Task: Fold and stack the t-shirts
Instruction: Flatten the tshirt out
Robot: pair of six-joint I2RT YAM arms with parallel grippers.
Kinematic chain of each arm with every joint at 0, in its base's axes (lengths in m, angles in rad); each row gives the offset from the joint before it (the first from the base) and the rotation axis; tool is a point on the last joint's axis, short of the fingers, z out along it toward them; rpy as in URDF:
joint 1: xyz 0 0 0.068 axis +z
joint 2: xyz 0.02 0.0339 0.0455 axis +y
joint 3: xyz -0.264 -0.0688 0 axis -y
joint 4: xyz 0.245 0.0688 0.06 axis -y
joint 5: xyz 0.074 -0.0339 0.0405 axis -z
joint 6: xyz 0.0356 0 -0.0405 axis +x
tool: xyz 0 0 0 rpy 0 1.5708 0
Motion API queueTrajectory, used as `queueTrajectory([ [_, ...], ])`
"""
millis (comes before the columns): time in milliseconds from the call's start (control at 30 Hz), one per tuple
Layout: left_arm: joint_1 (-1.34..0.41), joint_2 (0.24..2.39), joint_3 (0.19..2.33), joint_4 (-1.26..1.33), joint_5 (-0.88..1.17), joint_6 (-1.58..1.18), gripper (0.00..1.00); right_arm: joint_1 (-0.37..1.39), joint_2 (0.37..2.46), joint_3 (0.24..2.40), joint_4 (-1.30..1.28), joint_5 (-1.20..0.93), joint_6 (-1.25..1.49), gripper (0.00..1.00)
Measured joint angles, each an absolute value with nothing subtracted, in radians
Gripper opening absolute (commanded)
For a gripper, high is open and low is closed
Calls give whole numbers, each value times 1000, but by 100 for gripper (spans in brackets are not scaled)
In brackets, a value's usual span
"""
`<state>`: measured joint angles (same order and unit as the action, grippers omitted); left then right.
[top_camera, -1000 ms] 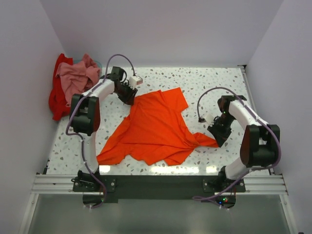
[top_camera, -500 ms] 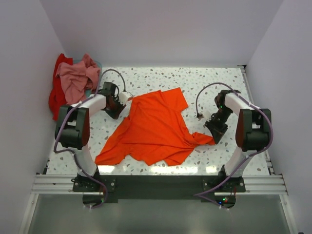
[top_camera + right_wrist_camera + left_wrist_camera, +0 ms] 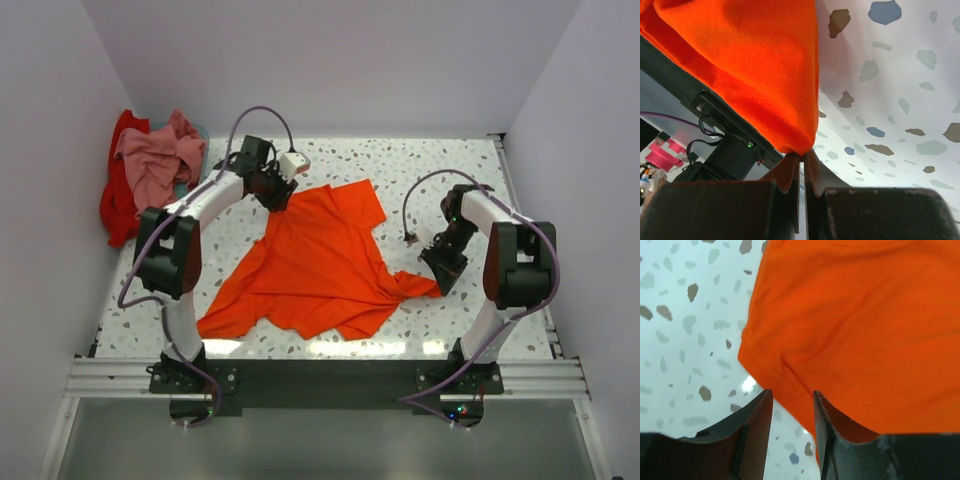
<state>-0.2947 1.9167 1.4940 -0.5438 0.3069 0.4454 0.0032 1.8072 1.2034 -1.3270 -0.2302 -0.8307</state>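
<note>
Between clenched tips of the right pincer sits a corner of the bright orange cloth t-shirt spread on the speckled white counter. Left pincer, parted, sits at its far hem. Dusty pink t-shirt and red t-shirt lie heaped far left.

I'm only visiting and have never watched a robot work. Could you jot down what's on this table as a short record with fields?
Surface: speckled table
Spread out: orange t-shirt, rumpled in the middle, not yet folded
Waiting pile: pink t-shirt on top of red t-shirt, heaped at the far left corner
Left arm: left gripper open, jaws at the orange shirt's far hem
Right arm: right gripper shut on a corner of the orange shirt
Folded stack: none yet
</note>
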Motion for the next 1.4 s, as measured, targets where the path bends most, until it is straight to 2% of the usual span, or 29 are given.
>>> queueTrajectory([
  [300, -310, 2095, 1505, -506, 231, 413, 37, -23, 1817, 1209, -1330, -227, -808, 0],
  [433, -300, 2033, 1411, -470, 168, 413, 33, -22, 1854, 1231, -1331, -226, -803, 0],
  [567, -250, 1893, 1225, -485, 122, 431, 30, -22, 1877, 1251, -1330, -227, -804, 0],
  [667, -170, 1773, 1089, -570, 109, 476, 41, -22, 1878, 1253, -1330, -228, -805, 0],
  [700, -146, 1745, 1065, -614, 108, 494, 48, -20, 1878, 1253, -1330, -228, -805, 0],
  [767, -113, 1716, 1063, -698, 141, 520, 53, -17, 1878, 1253, -1330, -228, -806, 0],
  [900, -128, 1745, 1263, -806, 270, 510, 60, 2, 1880, 1253, -1330, -228, -805, 0],
  [1000, -152, 1840, 1512, -769, 343, 471, 61, 24, 1908, 1273, -1336, -229, -804, 0],
  [1167, -193, 2069, 1800, -660, 394, 402, 63, 33, 1950, 1326, -1335, -229, -799, 0],
  [1400, -240, 2294, 1893, -600, 398, 366, 71, 32, 1950, 1353, -1335, -225, -784, 0],
])
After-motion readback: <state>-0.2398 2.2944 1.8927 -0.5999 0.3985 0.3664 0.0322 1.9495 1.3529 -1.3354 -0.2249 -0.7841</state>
